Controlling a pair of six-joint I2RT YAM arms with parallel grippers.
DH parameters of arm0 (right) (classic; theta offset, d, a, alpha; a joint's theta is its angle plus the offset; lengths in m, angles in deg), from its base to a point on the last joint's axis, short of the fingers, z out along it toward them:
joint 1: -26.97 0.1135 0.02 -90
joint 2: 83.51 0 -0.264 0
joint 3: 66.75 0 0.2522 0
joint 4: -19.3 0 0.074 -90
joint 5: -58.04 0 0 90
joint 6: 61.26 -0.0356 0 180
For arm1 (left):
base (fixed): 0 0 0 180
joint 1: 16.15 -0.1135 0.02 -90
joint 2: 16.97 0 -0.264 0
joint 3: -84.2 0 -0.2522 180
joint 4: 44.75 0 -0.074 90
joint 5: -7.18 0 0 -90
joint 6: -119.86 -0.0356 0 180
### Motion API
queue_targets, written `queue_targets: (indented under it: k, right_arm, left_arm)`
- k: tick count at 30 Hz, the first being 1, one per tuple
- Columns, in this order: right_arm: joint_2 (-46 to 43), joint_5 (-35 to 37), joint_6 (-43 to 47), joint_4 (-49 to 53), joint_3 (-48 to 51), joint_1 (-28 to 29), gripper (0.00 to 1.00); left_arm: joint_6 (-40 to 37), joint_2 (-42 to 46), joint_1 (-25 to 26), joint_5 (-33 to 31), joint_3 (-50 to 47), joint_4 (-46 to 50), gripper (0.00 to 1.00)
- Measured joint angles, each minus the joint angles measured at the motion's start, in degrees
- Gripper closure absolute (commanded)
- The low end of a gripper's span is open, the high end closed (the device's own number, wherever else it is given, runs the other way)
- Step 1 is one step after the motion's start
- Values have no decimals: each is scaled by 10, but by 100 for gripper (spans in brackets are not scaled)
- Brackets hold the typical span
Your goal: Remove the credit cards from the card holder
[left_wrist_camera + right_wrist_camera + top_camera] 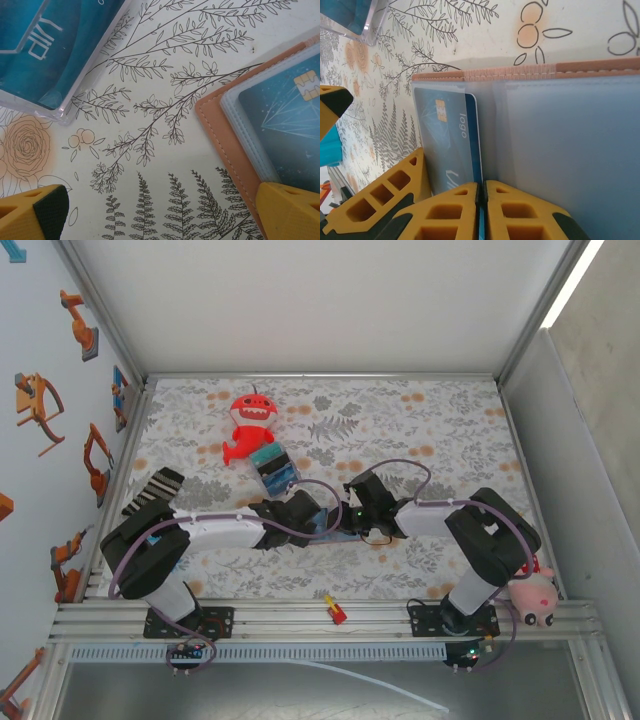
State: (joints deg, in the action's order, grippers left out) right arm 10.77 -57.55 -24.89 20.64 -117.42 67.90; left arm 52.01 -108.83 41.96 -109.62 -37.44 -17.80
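The card holder (520, 71) lies open on the floral cloth, tan outside with pale sleeves inside. A blue credit card (451, 135) with a chip and the word "logo" sits in a sleeve. My right gripper (481, 187) is shut on that card's thin blue edge. From above, the holder (323, 524) is mostly hidden between the two grippers. My left gripper (160, 220) stands wide open over bare cloth, holding nothing. Its right fingertip (290, 210) overlaps the holder's tan edge (220, 135), beside the chip card (290, 125).
A clear case of teal cards (45, 50) lies just beyond the left gripper, next to a red plush toy (250, 425). A striped cloth (155, 488) is at the left, a pink plush (535, 602) at the right rail, a small red-yellow piece (334, 612) on the front rail.
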Motion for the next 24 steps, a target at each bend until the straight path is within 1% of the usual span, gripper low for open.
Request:
queue_targets:
  k: [7, 9, 12, 18, 24]
  right_arm:
    - [0, -6, -4, -12, 5, 0, 89]
    - [0, -6, -5, -15, 5, 0, 87]
    - [0, -9, -5, -17, 5, 0, 87]
    - [-1, -9, -6, -25, 13, -1, 95]
    - [-4, -8, -6, -33, 19, -2, 100]
  left_arm:
    - [-2, -1, 0, -2, 3, 5, 3]
    - [-3, -2, 0, -2, 3, 6, 3]
    - [-3, -2, 0, -2, 5, 6, 3]
    - [-4, -3, 0, -2, 6, 10, 3]
    - [-4, -3, 1, -4, 7, 11, 3]
